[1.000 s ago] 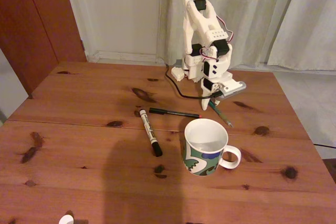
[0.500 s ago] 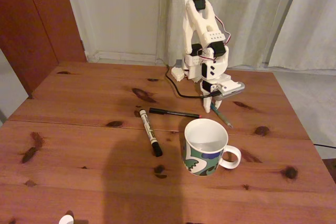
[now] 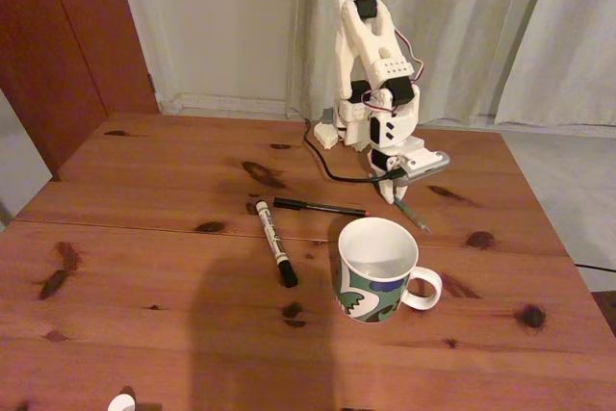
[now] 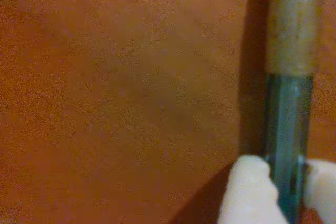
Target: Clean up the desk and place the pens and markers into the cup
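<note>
In the wrist view, the end effector (image 4: 287,190) at the lower right of the frame is closed on the teal-green pen (image 4: 286,129), a white fingertip (image 4: 247,192) on each side of its barrel. In the fixed view, that pen (image 3: 408,211) lies right of centre on the desk (image 3: 144,238), above the patterned mug (image 3: 377,269). The black pen (image 3: 320,207) and white marker (image 3: 275,243) lie left of the mug.
</note>
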You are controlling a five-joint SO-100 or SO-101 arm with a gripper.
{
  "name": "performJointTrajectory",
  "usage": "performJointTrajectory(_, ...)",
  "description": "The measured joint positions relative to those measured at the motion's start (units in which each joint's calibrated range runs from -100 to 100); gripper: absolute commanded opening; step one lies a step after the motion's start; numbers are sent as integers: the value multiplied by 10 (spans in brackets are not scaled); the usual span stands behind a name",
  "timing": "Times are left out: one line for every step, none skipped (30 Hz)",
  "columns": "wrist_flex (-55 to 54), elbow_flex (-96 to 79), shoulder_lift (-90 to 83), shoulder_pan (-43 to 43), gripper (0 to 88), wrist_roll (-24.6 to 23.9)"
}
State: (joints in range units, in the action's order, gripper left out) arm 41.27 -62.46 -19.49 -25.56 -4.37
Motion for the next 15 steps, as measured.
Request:
performJointTrajectory(0, 10, -5, 13, 9, 0)
performJointTrajectory(0, 22, -14, 21, 9, 0)
performJointTrajectory(0, 34, -23, 28, 9, 0)
performJointTrajectory(0, 45, -31, 32, 9, 0)
performJointTrajectory(0, 58, -37, 38, 9, 0)
performJointTrajectory(0, 68, -44, 45, 9, 0)
performJointTrajectory(0, 78, -49, 54, 9, 0)
performJointTrajectory(0, 86, -54, 57, 9, 0)
performJointTrajectory(0, 92, -58, 59, 9, 0)
performJointTrajectory(0, 96, -61, 59, 9, 3)
performJointTrajectory(0, 97, -63, 61, 9, 8)
performJointTrajectory(0, 97, -63, 65, 9, 13)
performJointTrajectory(0, 99, -63, 71, 9, 16)
performJointTrajectory(0, 103, -63, 75, 9, 18)
performJointTrajectory(0, 109, -64, 76, 9, 18)
